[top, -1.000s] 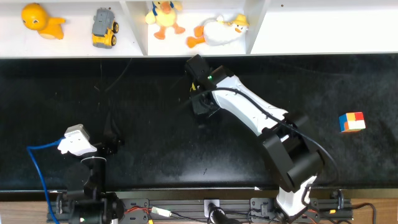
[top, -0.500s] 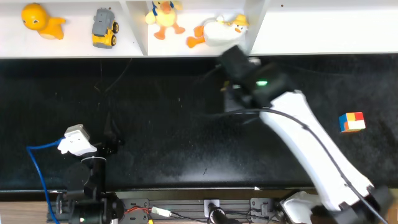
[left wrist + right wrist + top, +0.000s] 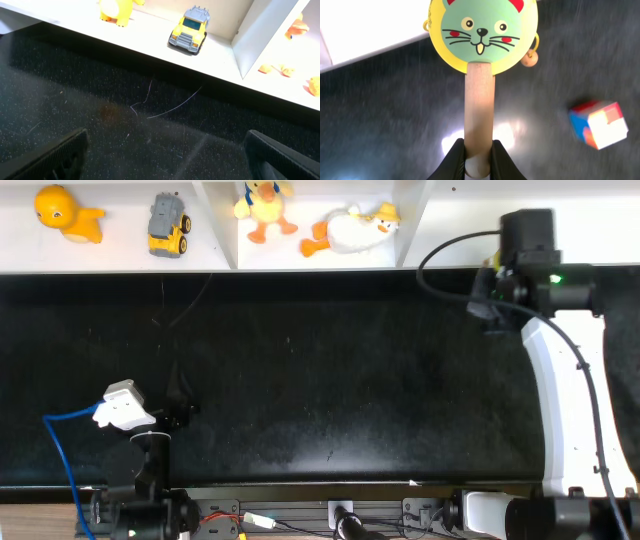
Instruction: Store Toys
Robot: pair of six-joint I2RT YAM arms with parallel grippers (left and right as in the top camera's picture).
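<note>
The right gripper (image 3: 478, 159) is clamped around the lower end of the wooden handle (image 3: 478, 105) of a rattle drum (image 3: 484, 30), a round yellow-rimmed toy with a green cat face painted on it. The toy hangs over the black table mat (image 3: 300, 380), at the right end of the table, with its head close to the front edge of the white shelf (image 3: 450, 258). A small wooden bead (image 3: 530, 60) dangles from a cord at the drum's side. On the mat near the drum lies a multicoloured cube (image 3: 599, 125), apart from everything else. The left gripper (image 3: 166, 133) is held well above the mat at the table's left with its fingers spread wide and nothing between them. On the shelf sit a yellow duck (image 3: 68, 213), a yellow truck (image 3: 168, 225), a plush duck (image 3: 265, 205) and a white plush goose (image 3: 355, 228). The drum looks light and stiff, but top-heavy: held this far down the smooth handle, it may swivel in the grip, and the bead will probably swing. The cube looks rigid and light; its flat opposite faces seem the safest place to pinch it.
</note>
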